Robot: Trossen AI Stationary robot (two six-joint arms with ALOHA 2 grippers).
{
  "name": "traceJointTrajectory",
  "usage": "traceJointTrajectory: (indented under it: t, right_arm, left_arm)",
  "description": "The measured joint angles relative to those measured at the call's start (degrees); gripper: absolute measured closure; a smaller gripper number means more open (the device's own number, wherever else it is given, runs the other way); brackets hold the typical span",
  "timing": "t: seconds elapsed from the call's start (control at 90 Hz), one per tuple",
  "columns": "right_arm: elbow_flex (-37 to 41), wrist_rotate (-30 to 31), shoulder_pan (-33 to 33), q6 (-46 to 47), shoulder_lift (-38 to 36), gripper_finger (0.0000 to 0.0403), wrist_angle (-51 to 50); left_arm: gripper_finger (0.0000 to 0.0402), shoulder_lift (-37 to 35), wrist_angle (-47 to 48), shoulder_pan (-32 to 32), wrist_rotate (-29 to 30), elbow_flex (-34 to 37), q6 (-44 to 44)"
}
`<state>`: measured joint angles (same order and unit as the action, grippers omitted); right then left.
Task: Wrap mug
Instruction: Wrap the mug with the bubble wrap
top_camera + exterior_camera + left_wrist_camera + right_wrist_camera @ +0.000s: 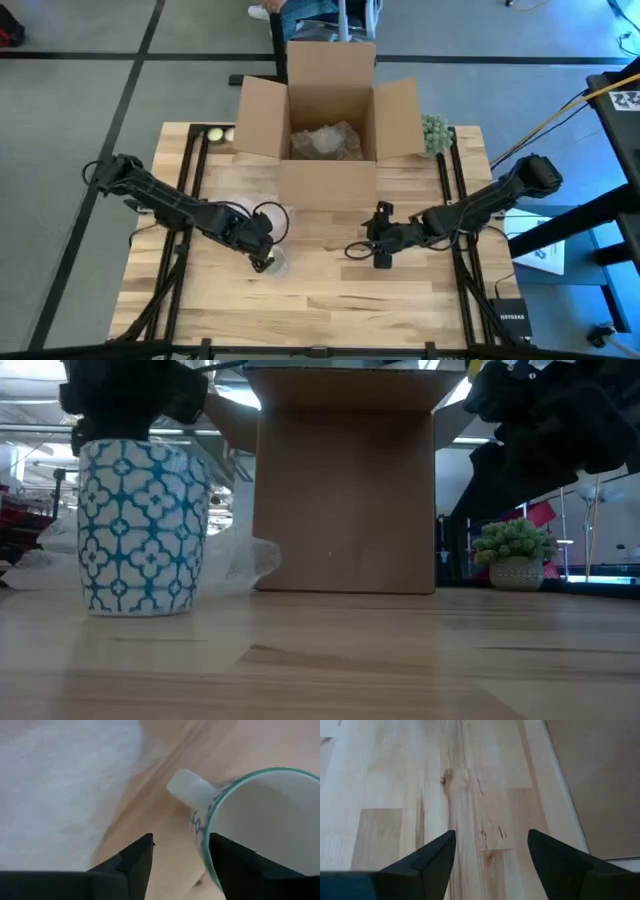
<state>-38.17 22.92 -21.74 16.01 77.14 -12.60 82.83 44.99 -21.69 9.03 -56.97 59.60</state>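
Mug (143,528): upright on the counter (320,285), at 7 o'clock from the box (328,125).
Left gripper (180,852): over the mug, fingers parted astride its rim.
Right gripper (490,852): fingers open, empty, at 3 o'clock from the mug.

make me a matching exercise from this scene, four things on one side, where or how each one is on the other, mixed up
Things:
1. mug
2. cardboard box
3. small plant
4. right gripper

Places or states:
A. open, over bare wood
B. beside the box, at the table's far edge
C. flaps open, crumpled plastic wrap inside
D. upright, under the left gripper

Pairs: 1-D, 2-C, 3-B, 4-A
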Motion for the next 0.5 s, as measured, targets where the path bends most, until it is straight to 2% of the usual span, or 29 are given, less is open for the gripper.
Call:
traceJointTrajectory:
  t: [0.133, 0.278, 0.389, 0.5]
  right_arm:
    - [0.01, 0.0, 0.0, 0.01, 0.0, 0.0167, 0.02]
    - [0.02, 0.0, 0.0, -0.15, 0.0, 0.0167, 0.02]
    - [0.0, 0.41, 0.0, -0.53, 0.0, 0.0167, 0.07]
    - [0.0, 0.48, 0.0, -0.55, 0.0, 0.0167, 0.07]
  left_arm:
    - [0.0224, 0.53, -8.42, -0.02, -0.37, 2.52, 0.34]
    - [0.0237, 4.5, -11.33, 0.0, -3.18, 2.89, 0.45]
    - [0.0281, 7.97, -15.11, -0.02, -4.9, 2.89, -0.57]
    - [0.0347, 10.5, -21.35, 0.0, -6.3, 2.86, -3.55]
